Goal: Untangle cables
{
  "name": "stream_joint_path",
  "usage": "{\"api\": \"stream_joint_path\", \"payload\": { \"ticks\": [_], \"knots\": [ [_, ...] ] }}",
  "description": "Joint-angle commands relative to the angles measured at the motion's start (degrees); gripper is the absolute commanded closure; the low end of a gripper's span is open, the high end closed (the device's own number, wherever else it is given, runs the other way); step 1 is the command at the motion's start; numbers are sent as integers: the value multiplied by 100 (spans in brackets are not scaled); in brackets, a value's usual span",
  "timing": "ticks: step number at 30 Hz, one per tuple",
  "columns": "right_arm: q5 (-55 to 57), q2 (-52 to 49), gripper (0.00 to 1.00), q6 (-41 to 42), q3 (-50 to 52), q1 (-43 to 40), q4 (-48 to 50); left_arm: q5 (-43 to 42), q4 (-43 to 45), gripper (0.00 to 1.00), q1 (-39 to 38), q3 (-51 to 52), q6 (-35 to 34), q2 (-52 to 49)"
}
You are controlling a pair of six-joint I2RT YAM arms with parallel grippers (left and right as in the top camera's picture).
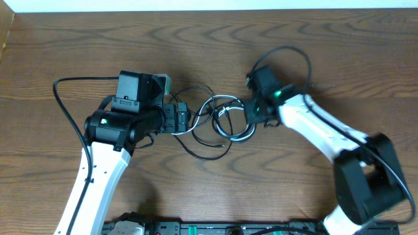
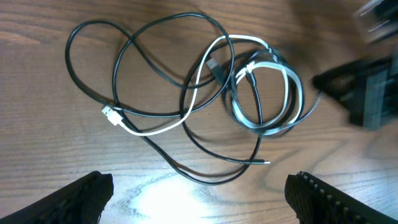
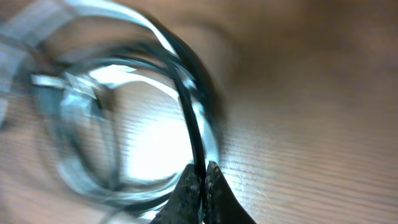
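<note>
So the right gripper (image 3: 203,182) is pinched tight on one dark strand of the cables (image 2: 295,93), right at the coiled end of the tangle (its wrist view is blurry, but the tips clearly meet around it). The left gripper (image 2: 199,202) is spread wide, with the loose loops lying just ahead of its fingers. The whole knot, white cord (image 2: 155,132) included, sits mid-table (image 1: 196,39) between both arms.
</note>
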State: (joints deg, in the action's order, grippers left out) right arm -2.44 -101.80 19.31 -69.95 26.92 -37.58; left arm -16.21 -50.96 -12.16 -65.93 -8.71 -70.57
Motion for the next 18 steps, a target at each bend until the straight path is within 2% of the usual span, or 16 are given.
{"api": "stream_joint_path", "payload": {
  "ticks": [1, 3, 4, 6, 10, 14, 18],
  "knots": [
    [-811, 927, 99, -140, -741, -275, -59, 9, 35, 6, -20, -74, 111, -17],
    [-713, 1294, 99, -155, -850, -428, -61, 7, 72, 6, -20, -74, 111, -17],
    [-111, 1572, 99, 105, -850, -533, -142, -79, 90, 6, -20, -74, 111, -17],
    [297, 1749, 99, 284, -848, -601, -295, -164, 111, 6, -20, -74, 111, -17],
    [299, 1858, 99, 302, -848, -625, -566, -304, 208, 6, -20, -72, 111, -17],
    [-647, 1853, 99, 205, -848, -621, -691, -638, 382, 6, -20, -68, 114, -39],
    [-1641, 1856, 99, -76, -848, -619, -341, -1080, 560, 6, -20, -68, 111, -151]
  ]
}}
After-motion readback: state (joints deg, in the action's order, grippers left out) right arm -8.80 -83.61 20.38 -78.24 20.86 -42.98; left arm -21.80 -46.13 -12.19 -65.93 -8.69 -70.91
